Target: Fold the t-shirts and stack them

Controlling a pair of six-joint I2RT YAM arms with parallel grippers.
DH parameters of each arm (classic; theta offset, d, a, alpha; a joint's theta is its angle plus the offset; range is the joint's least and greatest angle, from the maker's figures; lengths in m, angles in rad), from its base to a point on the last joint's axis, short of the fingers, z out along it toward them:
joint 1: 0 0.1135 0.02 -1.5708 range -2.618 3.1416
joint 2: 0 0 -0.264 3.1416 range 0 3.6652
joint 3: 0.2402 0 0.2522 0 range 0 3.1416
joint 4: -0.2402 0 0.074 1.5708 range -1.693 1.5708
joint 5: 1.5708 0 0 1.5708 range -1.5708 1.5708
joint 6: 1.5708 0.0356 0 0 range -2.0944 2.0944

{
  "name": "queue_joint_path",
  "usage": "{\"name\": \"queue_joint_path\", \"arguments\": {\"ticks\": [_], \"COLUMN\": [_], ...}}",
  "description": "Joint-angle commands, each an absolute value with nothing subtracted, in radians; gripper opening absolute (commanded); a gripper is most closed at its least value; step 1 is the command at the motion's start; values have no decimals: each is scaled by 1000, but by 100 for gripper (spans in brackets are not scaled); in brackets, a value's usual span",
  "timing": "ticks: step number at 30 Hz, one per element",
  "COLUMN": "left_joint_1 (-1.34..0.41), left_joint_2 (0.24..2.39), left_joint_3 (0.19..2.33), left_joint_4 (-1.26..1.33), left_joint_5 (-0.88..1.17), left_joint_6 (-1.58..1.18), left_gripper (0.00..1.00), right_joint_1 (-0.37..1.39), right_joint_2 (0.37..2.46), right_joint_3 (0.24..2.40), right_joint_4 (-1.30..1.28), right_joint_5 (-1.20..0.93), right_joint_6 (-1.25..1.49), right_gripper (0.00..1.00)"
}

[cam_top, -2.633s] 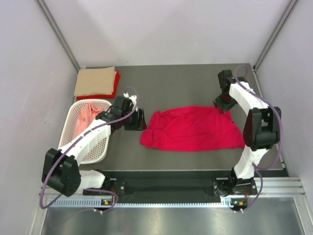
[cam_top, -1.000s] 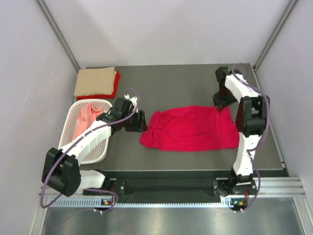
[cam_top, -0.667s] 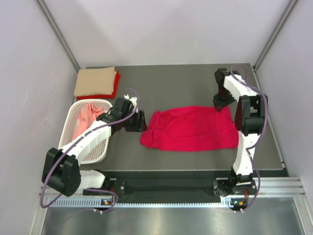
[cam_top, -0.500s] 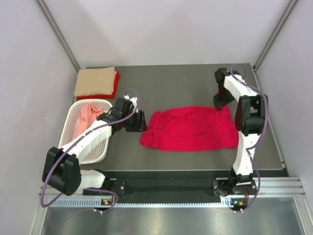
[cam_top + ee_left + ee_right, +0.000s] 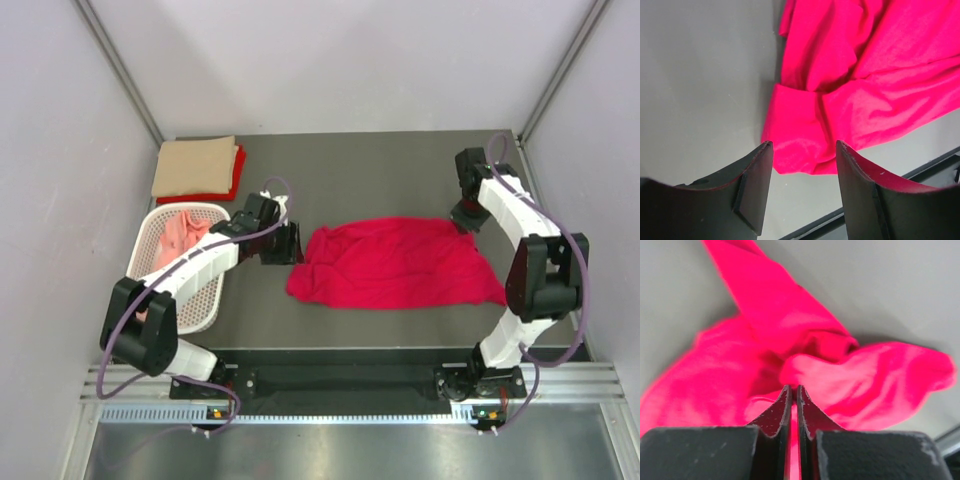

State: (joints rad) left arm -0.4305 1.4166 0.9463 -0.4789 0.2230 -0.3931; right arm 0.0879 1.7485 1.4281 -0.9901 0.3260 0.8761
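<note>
One shirt (image 5: 395, 265) is spread on the bench (image 5: 380, 180). A corner is clamped in the right tool (image 5: 793, 390), and its opposite edge is seen just ahead of the left tool (image 5: 803, 145), whose jaws are held apart. Flattening is judged in hand; next that edge must be gripped.

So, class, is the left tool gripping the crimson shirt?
No, the left tool stands open and empty, with the crimson shirt lying on the table beyond it.
</note>
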Motion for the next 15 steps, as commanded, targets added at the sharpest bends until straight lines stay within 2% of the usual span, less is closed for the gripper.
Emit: {"name": "queue_joint_path", "arguments": {"ticks": [1, 15], "left_joint_1": [-431, -431], "left_joint_2": [1446, 1594], "left_joint_3": [994, 1087], "left_joint_4": [-453, -462], "left_joint_5": [221, 201], "left_joint_6": [-387, -362], "left_gripper": [58, 59], "right_joint_1": [58, 8], "right_joint_2": [1637, 1267], "right_joint_3": [1347, 1043], "right_joint_4": [-940, -827], "right_joint_5": [374, 390], "right_joint_6": [785, 703], "right_gripper": [0, 0]}}
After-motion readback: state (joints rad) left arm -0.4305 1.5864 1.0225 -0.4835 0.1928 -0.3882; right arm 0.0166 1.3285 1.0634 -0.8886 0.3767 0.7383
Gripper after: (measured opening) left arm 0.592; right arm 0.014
